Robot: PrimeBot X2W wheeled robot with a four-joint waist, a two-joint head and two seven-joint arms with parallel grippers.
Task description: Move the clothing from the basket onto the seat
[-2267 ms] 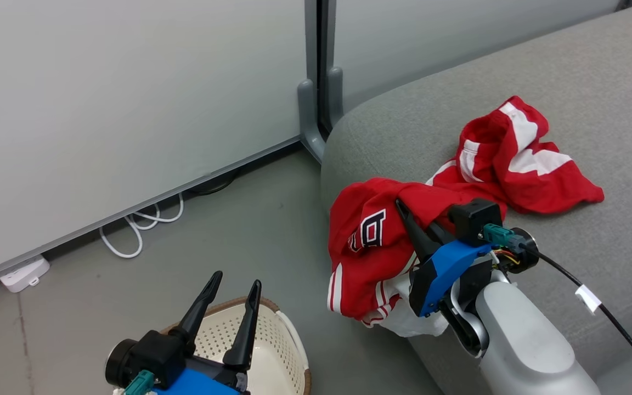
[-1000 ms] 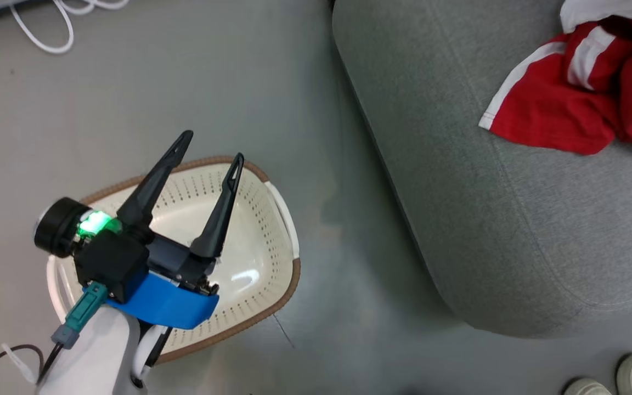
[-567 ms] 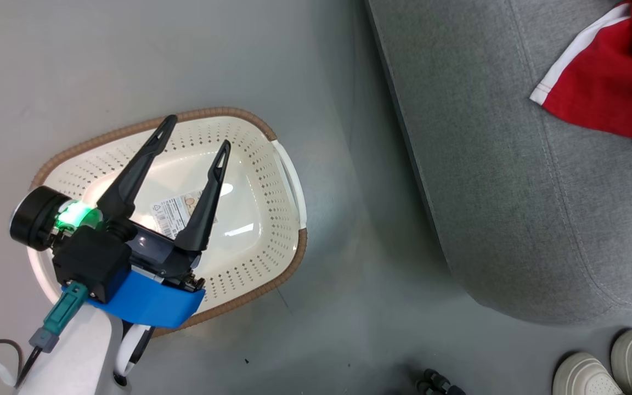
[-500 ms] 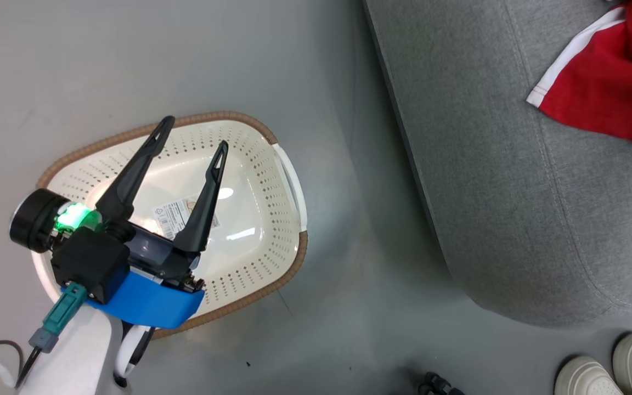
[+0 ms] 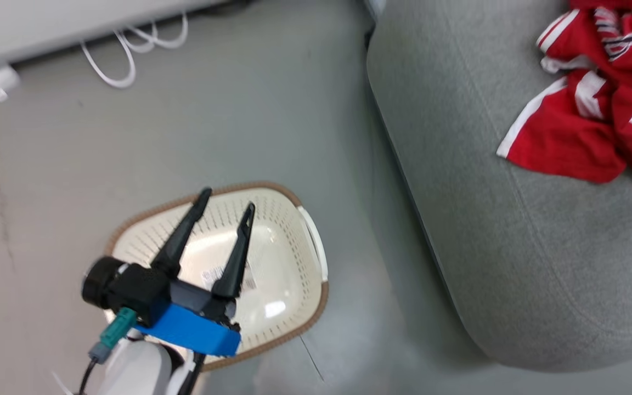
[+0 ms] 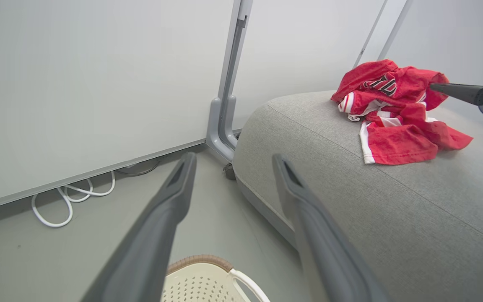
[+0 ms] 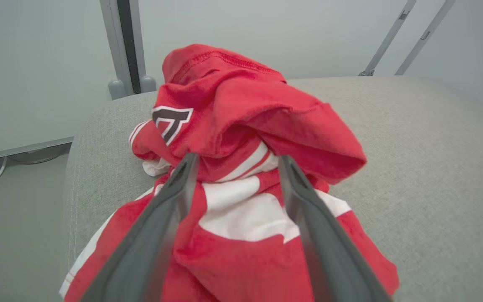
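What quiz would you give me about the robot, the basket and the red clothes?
1. True or false: the basket holds no clothing.
2. The red clothing lies: A on the floor, B on the seat, C under the basket.
3. Fill in: the jaws of the left gripper are ____.
Key: 1 true; 2 B; 3 open.

On sofa [image 5: 486, 219]: clothing [image 5: 563, 148], heaped. On floor [image 5: 239, 109], left of sofa: basket [image 5: 294, 263]. Behind basket, along wall [image 5: 47, 27] foot: cable loops [image 5: 118, 85].
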